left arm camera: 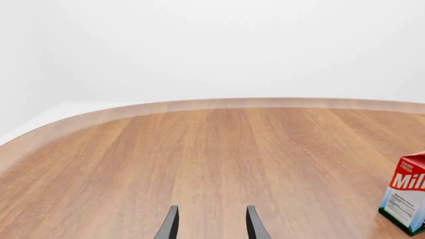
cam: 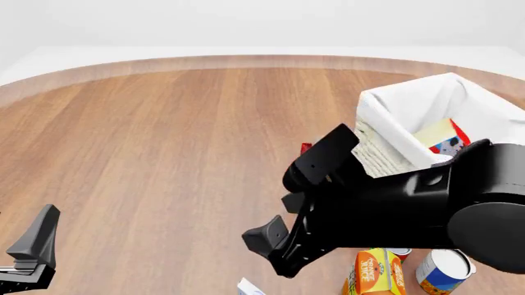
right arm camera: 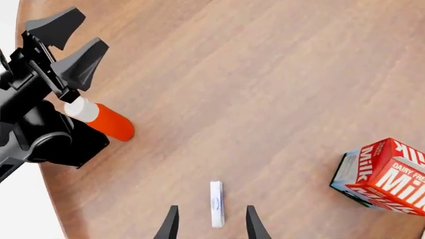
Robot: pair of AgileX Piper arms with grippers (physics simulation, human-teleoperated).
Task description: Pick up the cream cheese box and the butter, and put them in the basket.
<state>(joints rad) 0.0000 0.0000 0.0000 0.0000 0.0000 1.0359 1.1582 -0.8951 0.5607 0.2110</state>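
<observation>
The cream cheese box shows as a thin white strip with a blue mark, edge-on on the wood. My right gripper hangs open above it, one finger on each side, not touching it. In the front view only a white corner of the cream cheese box shows, below the right gripper. The butter, red and yellow with a blue patch, lies inside the basket at the right. My left gripper is open and holds nothing, low at the near left.
A red-white milk carton stands near the right gripper and also shows as the milk carton in the left wrist view. A red-orange bottle with a white cap lies by the left arm. An orange juice carton and a can sit at the near right.
</observation>
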